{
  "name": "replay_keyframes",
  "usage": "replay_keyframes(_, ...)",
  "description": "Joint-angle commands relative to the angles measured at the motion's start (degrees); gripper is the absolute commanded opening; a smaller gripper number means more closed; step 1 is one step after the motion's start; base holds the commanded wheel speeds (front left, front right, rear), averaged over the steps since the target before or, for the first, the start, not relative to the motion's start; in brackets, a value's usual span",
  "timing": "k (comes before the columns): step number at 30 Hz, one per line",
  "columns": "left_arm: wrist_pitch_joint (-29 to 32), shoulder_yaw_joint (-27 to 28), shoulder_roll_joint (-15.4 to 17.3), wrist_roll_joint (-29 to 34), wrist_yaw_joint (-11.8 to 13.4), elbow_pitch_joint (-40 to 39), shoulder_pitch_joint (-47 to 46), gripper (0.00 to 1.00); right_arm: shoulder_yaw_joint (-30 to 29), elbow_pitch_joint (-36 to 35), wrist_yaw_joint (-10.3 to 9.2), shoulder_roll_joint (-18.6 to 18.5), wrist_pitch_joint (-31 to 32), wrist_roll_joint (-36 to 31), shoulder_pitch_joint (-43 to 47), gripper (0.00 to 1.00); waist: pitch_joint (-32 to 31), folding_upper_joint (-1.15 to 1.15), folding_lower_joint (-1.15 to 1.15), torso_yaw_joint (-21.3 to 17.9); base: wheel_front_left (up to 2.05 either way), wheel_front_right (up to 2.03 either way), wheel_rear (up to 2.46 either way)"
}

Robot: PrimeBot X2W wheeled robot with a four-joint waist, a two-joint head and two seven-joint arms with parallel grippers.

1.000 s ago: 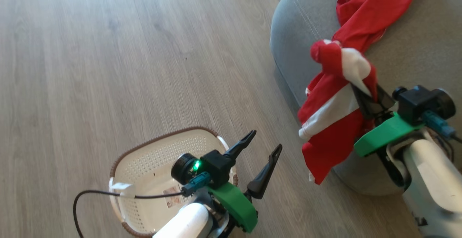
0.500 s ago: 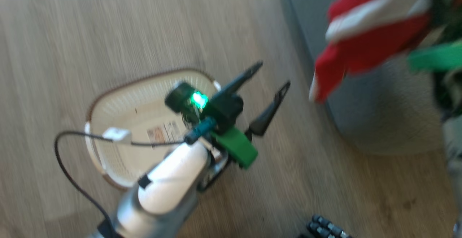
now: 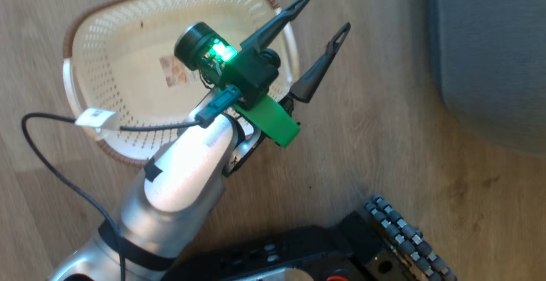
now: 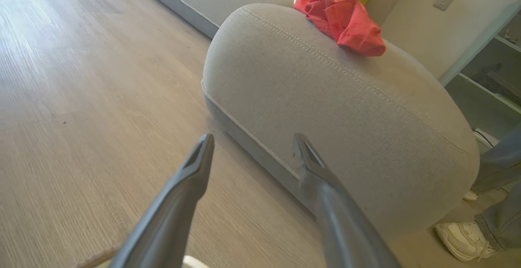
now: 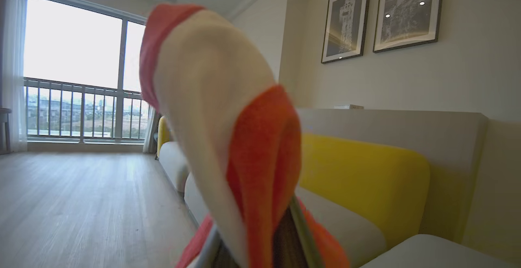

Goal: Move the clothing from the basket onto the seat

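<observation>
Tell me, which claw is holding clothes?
The right claw, shut on red-and-white clothing. The left claw hangs open and empty near the basket.

left hand (image 3: pixel 327 11) spread, over basket (image 3: pixel 119 25) rim

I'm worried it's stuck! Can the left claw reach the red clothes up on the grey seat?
Probably yes. The left claw is open and empty, and nothing stands between it and the clothing atop the seat; it must rise first.
</observation>
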Motion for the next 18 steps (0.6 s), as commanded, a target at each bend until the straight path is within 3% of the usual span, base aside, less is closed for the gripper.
replay_keyframes(1,-0.5,1.8,0.0,-0.1,0.0,-2.6,0.5,1.00,-1.6,-0.3,-0.01,-2.1,0.9,-2.4,-1.8,0.00,5.8,0.01,-0.02,3.7,0.00,0.00,0.00)
replay_keyframes(6,-0.5,2.9,0.0,0.2,-0.2,-3.5,1.3,1.00,-2.8,7.0,-0.01,-0.1,0.7,-11.4,-1.4,0.00,9.8,0.01,-0.02,4.1,0.00,0.00,0.00)
replay_keyframes(7,-0.5,2.9,0.1,0.4,-0.3,-3.4,1.4,1.00,-3.3,8.6,-0.01,1.0,-0.2,-12.4,-0.4,0.08,10.3,0.01,-0.02,3.9,0.00,0.00,0.00)
replay_keyframes(10,-0.5,3.4,0.7,1.0,-0.4,-2.8,1.3,1.00,-2.3,13.9,-0.01,4.8,-2.3,-15.0,3.6,0.50,10.9,0.01,-0.02,2.9,0.00,0.00,0.00)
replay_keyframes(11,-0.5,3.7,1.0,1.2,-0.4,-2.7,1.4,1.00,-1.7,15.4,-0.01,6.0,-3.2,-15.2,4.4,0.93,10.7,0.01,-0.02,2.4,0.00,0.00,0.00)
replay_keyframes(12,-0.5,4.2,1.2,1.2,-0.3,-2.5,1.6,1.00,-1.5,16.7,-0.01,7.2,-4.1,-15.0,4.9,1.00,10.4,0.01,-0.02,1.7,0.00,0.00,0.00)
replay_keyframes(18,-0.5,6.9,2.9,0.8,0.6,-2.3,3.9,1.00,0.8,21.5,-0.01,11.4,-8.6,-13.6,8.1,1.00,5.3,0.01,-0.02,-2.2,0.00,0.00,0.00)
